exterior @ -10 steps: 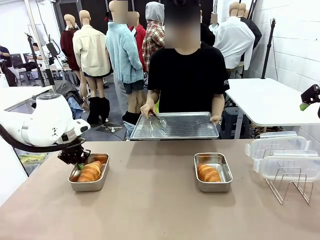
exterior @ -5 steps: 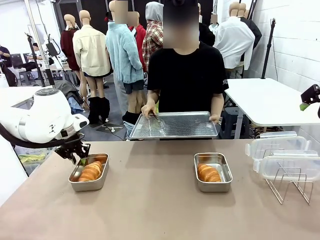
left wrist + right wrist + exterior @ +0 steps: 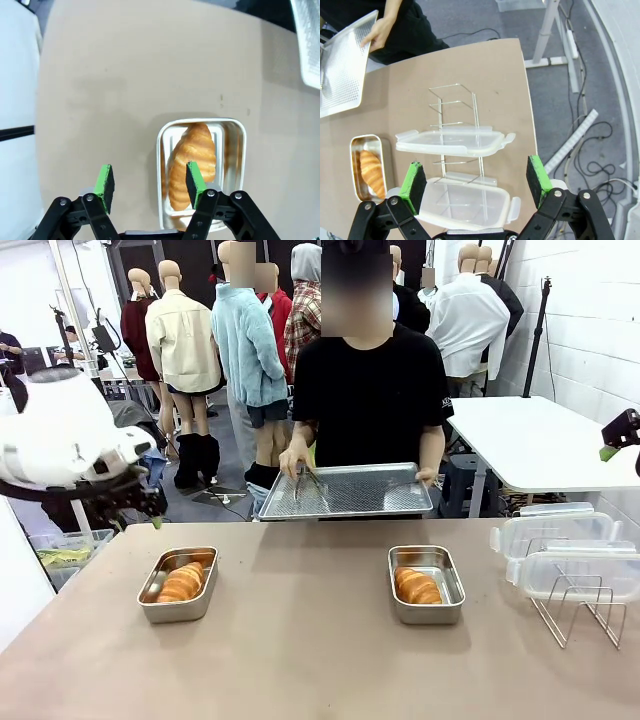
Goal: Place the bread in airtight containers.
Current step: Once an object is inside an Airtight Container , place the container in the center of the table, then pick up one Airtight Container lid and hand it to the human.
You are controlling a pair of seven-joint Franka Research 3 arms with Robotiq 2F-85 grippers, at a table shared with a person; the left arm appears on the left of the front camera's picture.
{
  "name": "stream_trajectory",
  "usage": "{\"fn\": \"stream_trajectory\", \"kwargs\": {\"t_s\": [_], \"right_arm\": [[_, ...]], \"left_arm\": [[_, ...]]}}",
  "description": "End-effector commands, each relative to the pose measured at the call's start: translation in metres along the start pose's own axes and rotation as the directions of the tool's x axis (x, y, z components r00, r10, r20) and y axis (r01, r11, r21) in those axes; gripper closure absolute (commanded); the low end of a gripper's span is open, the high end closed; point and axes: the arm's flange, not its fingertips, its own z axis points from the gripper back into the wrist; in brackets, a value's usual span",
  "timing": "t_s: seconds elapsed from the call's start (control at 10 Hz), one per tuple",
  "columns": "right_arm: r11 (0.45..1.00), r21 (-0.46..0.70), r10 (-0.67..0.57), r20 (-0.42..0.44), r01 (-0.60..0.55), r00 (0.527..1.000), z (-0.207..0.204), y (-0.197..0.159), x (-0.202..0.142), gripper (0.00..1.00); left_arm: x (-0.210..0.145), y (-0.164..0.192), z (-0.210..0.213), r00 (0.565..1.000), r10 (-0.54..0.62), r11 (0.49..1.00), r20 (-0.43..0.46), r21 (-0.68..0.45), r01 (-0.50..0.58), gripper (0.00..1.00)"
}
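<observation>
You are looking across the table (image 3: 320, 670), which is carrying everything; a person (image 3: 370, 390) is standing at its far side, holding a flat steel tray (image 3: 375, 490) with tongs (image 3: 312, 480) lying on it; the left arm (image 3: 50, 440) is hanging over the table's left edge; at the right end two clear lids (image 3: 560, 532) are standing one behind the other, held in a wire rack (image 3: 580, 615); the left-hand tin (image 3: 180, 616) and the right-hand tin (image 3: 428, 617) are sitting well apart, both uncovered; one roll (image 3: 182, 581) is lying in the left-hand tin and a second roll (image 3: 417, 586) in the right-hand one; the left gripper (image 3: 148, 181) is hovering above the left-hand tin, its fingers apart and gripping nothing; the right gripper (image 3: 475, 177) is hanging over the lids, fingers spread wide and empty.
</observation>
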Motion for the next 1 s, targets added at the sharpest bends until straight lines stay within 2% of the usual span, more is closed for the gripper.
{"fn": "stream_trajectory", "kwargs": {"t_s": [0.0,0.5,0.7,0.9], "right_arm": [[1.000,-0.010,-0.014,0.005,0.014,1.000,-0.001,0.002,0.001,0.00],[1.000,-0.010,-0.014,0.005,0.014,1.000,-0.001,0.002,0.001,0.00],[1.000,-0.010,-0.014,0.005,0.014,1.000,-0.001,0.002,0.001,0.00],[1.000,-0.010,-0.014,0.005,0.014,1.000,-0.001,0.002,0.001,0.00]], "left_arm": [[0.014,0.023,0.030,0.999,-0.019,0.999,0.026,0.037,0.018,0.25],[0.031,0.084,0.075,0.988,0.103,0.986,0.115,0.119,-0.117,0.25],[0.031,0.095,0.073,0.992,0.082,0.990,0.096,0.104,-0.092,0.25],[0.031,0.093,0.075,0.990,0.091,0.991,0.112,0.091,-0.101,0.25]]}}
